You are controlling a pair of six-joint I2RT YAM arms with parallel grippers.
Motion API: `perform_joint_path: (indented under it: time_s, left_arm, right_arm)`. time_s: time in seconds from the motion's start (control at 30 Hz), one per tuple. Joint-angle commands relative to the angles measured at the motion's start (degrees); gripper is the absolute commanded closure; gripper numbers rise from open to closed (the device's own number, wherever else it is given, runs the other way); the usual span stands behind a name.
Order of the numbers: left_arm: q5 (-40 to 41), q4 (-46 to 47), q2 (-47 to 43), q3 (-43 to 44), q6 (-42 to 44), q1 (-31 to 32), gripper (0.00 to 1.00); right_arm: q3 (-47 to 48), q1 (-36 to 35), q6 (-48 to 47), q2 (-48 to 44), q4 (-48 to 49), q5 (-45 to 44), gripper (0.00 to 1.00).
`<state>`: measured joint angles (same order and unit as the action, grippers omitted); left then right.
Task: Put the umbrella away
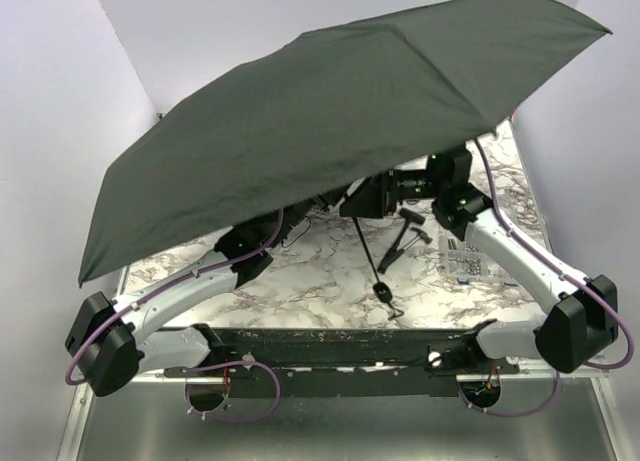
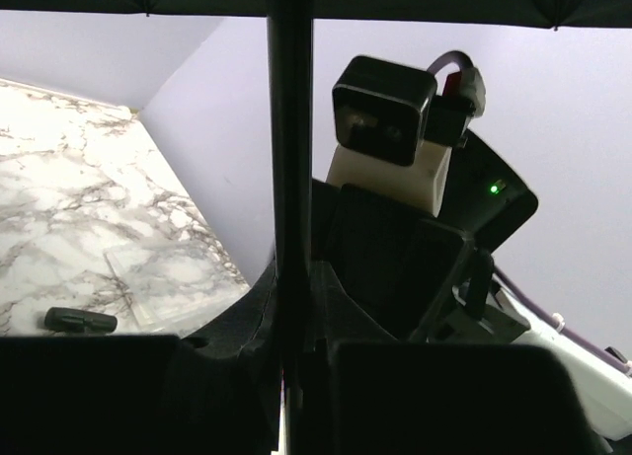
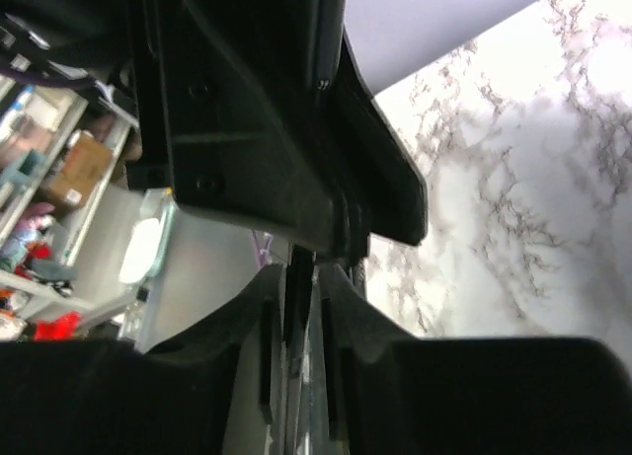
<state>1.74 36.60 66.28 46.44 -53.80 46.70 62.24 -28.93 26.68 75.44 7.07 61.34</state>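
Observation:
The umbrella (image 1: 330,101) is open, and its wide black canopy is tilted over the table and covers my left gripper. Its thin black shaft (image 1: 368,246) runs down to the knob handle and strap (image 1: 383,293), near the table. My left gripper (image 1: 328,205) is under the canopy. In the left wrist view it (image 2: 289,361) is shut on the shaft (image 2: 289,159). My right gripper (image 1: 368,198) reaches in from the right. In the right wrist view its fingers (image 3: 301,302) are closed in on the shaft (image 3: 299,287), with only slivers of light beside it.
Small black hammers (image 1: 408,231) lie on the marble table (image 1: 300,281) under the canopy's right side. A clear packet (image 1: 466,261) lies by the right arm. The side walls stand close to the canopy's edges. The right wrist's camera (image 2: 385,110) faces my left gripper.

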Motion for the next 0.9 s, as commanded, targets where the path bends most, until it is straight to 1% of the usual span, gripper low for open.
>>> perform_joint_path:
  time_s: [0.0,0.03,0.1,0.13,0.2,0.23,0.27,0.33,0.4,0.5,0.57,0.73,0.8,0.83,0.87]
  left_arm:
    - [3.4,4.0,-1.3,2.7,2.0,0.9,1.00]
    - [3.4,4.0,-1.6,2.7,1.9,1.0,1.00]
    - [2.5,4.1,-2.4,2.3,1.9,0.9,1.00]
    - [1.7,4.0,-3.2,2.0,1.9,0.9,0.90]
    - [1.8,4.1,-5.7,0.2,2.0,0.9,0.59]
    - [2.3,4.1,-7.1,-1.3,2.0,0.8,0.47]
    - [3.0,4.3,-8.5,-2.7,1.9,0.7,0.37]
    - [3.4,4.6,-10.6,-4.2,1.8,0.0,0.29]
    - [2.9,4.8,-11.3,-4.4,1.8,-0.9,0.26]
    - [2.3,5.4,-10.7,-3.6,1.2,-2.3,0.26]
    - [2.7,5.2,-9.9,-2.8,1.0,-2.6,0.29]
    - [3.5,6.4,-7.8,-1.7,0.5,-2.8,0.45]
    - [3.4,7.3,-7.1,-1.1,0.9,-2.8,0.56]
    - [3.2,7.6,-6.8,-0.8,1.1,-2.9,0.66]
    - [2.7,8.1,-6.4,-0.5,1.4,-2.9,0.82]
  right_arm:
    - [-2.5,-0.4,5.6,-1.7,6.4,2.7,0.85]
    - [-2.6,-0.4,5.3,-1.9,6.2,2.5,0.92]
    - [-2.5,-0.4,4.6,-2.6,5.3,2.4,0.99]
    - [-2.5,-0.3,4.5,-3.0,5.3,3.2,0.99]
    - [-3.3,-0.2,6.0,-3.9,7.1,5.8,0.99]
    - [-4.3,0.0,7.9,-4.5,10.4,7.3,0.99]
    - [-5.8,0.0,10.7,-5.0,13.5,9.3,0.99]
    - [-7.6,0.1,14.9,-5.5,19.5,11.8,0.99]
    - [-8.0,0.0,15.6,-5.6,20.8,13.0,0.99]
    - [-8.4,0.0,15.9,-5.6,21.4,13.8,0.99]
    - [-8.8,0.0,16.3,-5.9,22.1,14.2,0.99]
    - [-9.2,0.1,15.2,-6.2,21.5,14.5,0.99]
    - [-9.1,0.0,13.3,-6.4,19.4,14.5,0.99]
    - [-8.9,0.1,11.5,-6.5,17.2,14.4,0.99]
    - [-8.5,0.0,9.8,-6.6,15.1,14.1,0.99]
